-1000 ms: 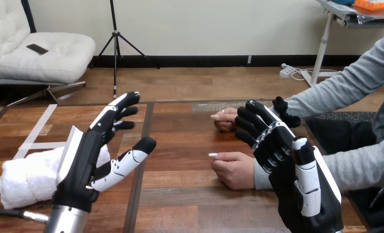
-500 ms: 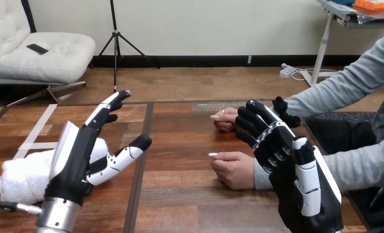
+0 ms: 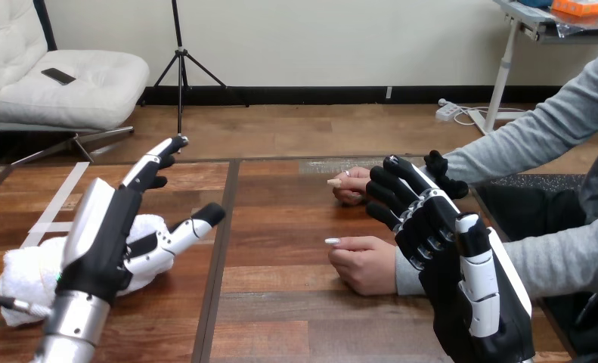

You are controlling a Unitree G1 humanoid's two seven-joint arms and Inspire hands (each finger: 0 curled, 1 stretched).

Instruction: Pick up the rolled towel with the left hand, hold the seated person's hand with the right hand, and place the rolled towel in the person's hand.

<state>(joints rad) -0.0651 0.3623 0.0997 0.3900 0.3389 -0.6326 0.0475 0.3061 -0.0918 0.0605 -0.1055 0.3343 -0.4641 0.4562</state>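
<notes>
Left hand [image 3: 103,242] released, fingers straight, over towel [image 3: 20,276] at left. Right hand [image 3: 450,249] released, fingers relaxed, beside person's near hand [image 3: 365,266].

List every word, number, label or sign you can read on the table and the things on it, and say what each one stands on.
None can be read. The wooden table, the white tape strips, the rolled towel, the robot's left hand and right hand, and the person's near hand and far hand show no words, numbers or signs.
</notes>
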